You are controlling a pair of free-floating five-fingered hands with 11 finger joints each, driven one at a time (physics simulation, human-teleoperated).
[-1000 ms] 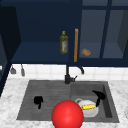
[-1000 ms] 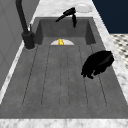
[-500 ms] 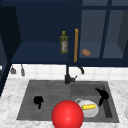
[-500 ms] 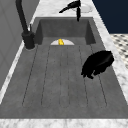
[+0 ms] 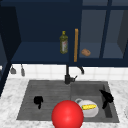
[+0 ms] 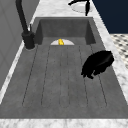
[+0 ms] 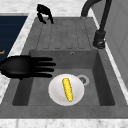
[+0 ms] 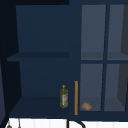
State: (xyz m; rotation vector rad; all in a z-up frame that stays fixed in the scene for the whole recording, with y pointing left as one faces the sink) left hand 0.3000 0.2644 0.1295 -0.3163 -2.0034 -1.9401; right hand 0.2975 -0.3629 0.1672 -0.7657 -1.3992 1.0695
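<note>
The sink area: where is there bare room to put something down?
The ribbed drainboard is mostly bare between the faucet and the left hand, curled above its front edge. The basin is crowded: a white plate with corn sits in the middle of its floor, and the right hand reaches over its rim, fingers straight.

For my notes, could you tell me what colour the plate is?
White plate, clearest in the right side view.
</note>
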